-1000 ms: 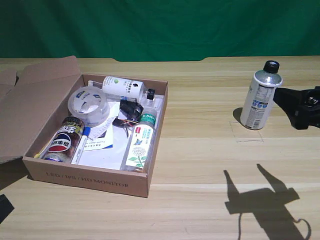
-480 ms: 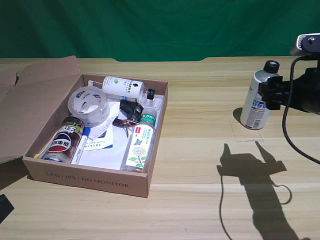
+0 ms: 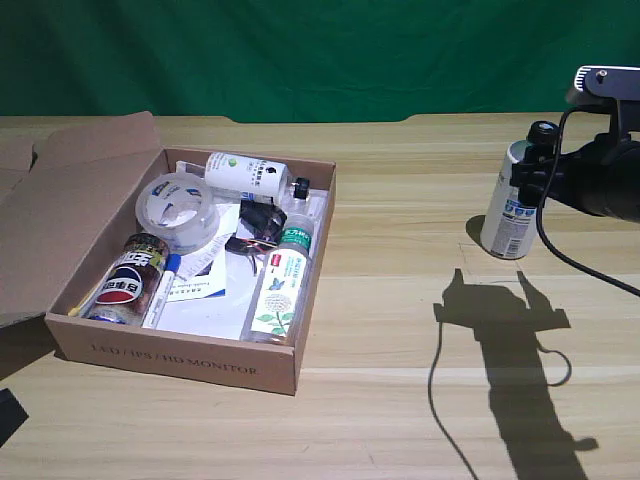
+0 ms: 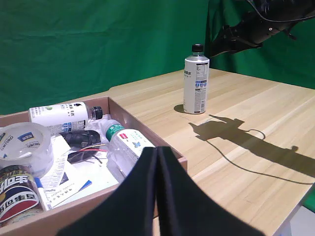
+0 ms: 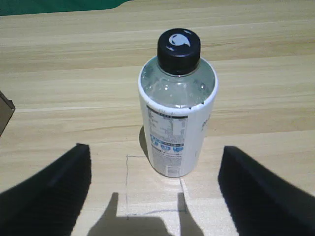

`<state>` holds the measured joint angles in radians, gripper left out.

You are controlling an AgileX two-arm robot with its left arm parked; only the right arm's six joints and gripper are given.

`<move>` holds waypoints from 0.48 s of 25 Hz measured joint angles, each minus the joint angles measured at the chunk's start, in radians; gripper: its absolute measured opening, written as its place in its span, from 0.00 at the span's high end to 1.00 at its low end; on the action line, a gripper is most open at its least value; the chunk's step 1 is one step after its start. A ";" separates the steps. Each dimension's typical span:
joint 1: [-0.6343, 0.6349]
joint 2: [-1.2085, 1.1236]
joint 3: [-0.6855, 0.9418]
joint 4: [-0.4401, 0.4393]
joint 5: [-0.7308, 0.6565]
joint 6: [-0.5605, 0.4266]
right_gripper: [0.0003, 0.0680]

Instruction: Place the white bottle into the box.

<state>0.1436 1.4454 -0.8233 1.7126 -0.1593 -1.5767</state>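
The white bottle [image 3: 511, 216] [image 4: 196, 82] [image 5: 177, 123], silvery with a black cap, stands upright on the table at the exterior view's right, far from the box. The brown cardboard box [image 3: 178, 356] [image 4: 173, 154] lies at the exterior view's left with its flap folded out. My right gripper [image 3: 531, 176] [image 5: 153, 150] is open and hovers at the bottle's upper half. In the right wrist view its dark fingers [image 5: 54, 189] spread wide on either side of the bottle without touching it.
Inside the box lie a smaller white bottle [image 3: 245, 172], a tape roll [image 3: 178, 208], a green-capped bottle [image 3: 282, 285], a Pepsi jar [image 3: 128, 280], a pen and papers. A black cable [image 3: 545, 235] hangs from the right arm. The parked left gripper [image 4: 157, 196] sits in front of the box's near side.
My right arm has come in from the exterior view's right and risen, bringing its open fingers up to the white bottle. The bottle and box have not moved.
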 joint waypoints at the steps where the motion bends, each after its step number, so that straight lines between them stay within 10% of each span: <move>1: 0.000 0.010 -0.010 0.001 0.000 0.000 0.09; 12: -0.001 0.136 -0.111 0.033 -0.024 0.000 0.09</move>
<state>0.1428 1.5812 -0.9344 1.7454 -0.1836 -1.5767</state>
